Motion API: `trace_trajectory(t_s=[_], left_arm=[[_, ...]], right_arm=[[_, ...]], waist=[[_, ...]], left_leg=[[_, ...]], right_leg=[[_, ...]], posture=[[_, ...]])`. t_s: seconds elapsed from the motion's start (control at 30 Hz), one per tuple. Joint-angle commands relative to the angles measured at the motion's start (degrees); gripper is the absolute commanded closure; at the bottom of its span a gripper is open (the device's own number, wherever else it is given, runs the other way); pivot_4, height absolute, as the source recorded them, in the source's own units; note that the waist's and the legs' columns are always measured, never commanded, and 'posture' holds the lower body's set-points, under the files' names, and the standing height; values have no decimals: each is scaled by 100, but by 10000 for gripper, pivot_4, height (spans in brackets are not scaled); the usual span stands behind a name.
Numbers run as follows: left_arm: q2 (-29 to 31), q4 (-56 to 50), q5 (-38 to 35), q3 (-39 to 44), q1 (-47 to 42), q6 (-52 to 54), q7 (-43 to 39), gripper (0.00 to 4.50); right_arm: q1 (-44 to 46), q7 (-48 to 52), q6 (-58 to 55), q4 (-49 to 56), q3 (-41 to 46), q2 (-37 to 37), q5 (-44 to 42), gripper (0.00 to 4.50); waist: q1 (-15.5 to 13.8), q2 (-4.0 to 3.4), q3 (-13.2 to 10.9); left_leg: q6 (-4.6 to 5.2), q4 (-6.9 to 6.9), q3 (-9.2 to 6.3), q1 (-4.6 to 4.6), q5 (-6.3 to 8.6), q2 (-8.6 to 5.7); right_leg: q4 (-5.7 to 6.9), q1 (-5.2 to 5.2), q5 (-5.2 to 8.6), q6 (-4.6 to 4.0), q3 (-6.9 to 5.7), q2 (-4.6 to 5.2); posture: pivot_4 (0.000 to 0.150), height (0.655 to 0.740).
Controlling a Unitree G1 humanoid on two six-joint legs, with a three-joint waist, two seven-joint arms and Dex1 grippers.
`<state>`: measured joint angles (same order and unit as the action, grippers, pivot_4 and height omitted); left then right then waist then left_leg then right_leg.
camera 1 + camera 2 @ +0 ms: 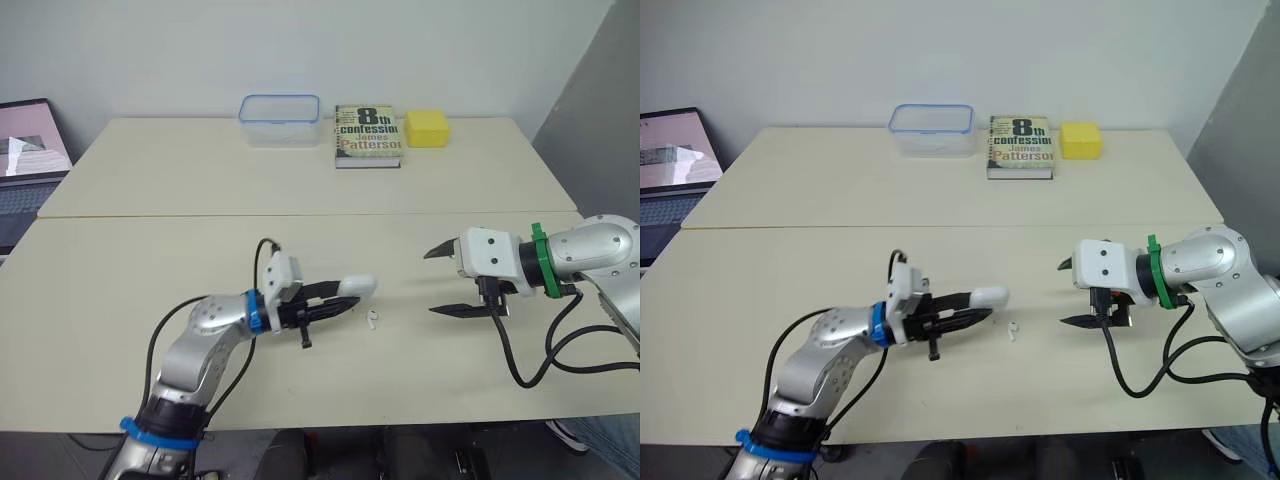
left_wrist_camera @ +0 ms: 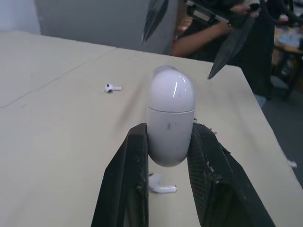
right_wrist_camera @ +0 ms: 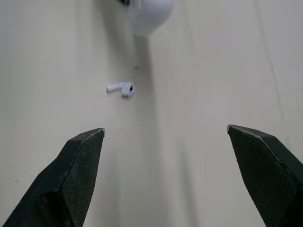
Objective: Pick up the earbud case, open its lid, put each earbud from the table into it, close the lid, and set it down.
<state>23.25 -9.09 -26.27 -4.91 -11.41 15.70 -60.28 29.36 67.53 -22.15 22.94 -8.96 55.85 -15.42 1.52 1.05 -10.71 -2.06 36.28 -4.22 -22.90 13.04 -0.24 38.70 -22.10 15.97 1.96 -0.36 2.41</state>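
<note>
Lower centre of the head view: the left gripper point(image 1: 345, 297) is clenched on the white earbud case point(image 1: 358, 286), lid closed, held just above the table point(image 1: 120, 290). One earbud point(image 1: 373, 321) lies on the table just below and right of the case. A second earbud point(image 2: 112, 88) lies well apart from the first. Right of centre, the right gripper point(image 1: 432, 283) is released, jaws spread wide, empty, pointing toward the case. Upper centre: a clear container point(image 1: 279, 120), a book point(image 1: 367, 136) and a yellow block point(image 1: 427, 128).

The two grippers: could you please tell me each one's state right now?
Left gripper: shut on the earbud case.
Right gripper: open, holding nothing.
</note>
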Motion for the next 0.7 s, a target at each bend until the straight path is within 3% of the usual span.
trace_trajectory(t_s=[0.03, 0.17, 0.4, 0.7], left_arm=[[-86, -330, -240, 132, 89, -116, 75, 37511], [-230, -664, -145, 44, 244, -380, 244, 37511], [-196, -740, -2, -83, 272, -586, 289, 37511], [-145, -685, 47, -123, 241, -694, 327, 37511]], right_arm=[[-38, -168, 432, 240, 273, -317, -174, 1546], [146, -488, 448, 342, -97, -1091, -146, 1546], [554, -600, 484, -21, -625, -1647, 269, 1546], [794, -526, 293, -229, -569, -1716, 304, 1546]], waist=[[-8, 0, 0], [-9, 0, 0], [-6, 0, 0], [-7, -1, 0]], left_leg=[[0, 5, -2, -1, 0, 0], [0, 25, -5, -1, 0, 0], [0, 38, -7, 0, 0, -5], [0, 38, -8, -2, 0, -5]], right_leg=[[5, 0, 0, 0, -1, 0], [13, 6, 0, 0, -1, 2], [18, 10, 0, -1, -2, 2], [17, 10, 0, -1, -3, 3]], posture=[[1500, 7400], [1500, 7400], [1500, 7400], [1500, 7400]])
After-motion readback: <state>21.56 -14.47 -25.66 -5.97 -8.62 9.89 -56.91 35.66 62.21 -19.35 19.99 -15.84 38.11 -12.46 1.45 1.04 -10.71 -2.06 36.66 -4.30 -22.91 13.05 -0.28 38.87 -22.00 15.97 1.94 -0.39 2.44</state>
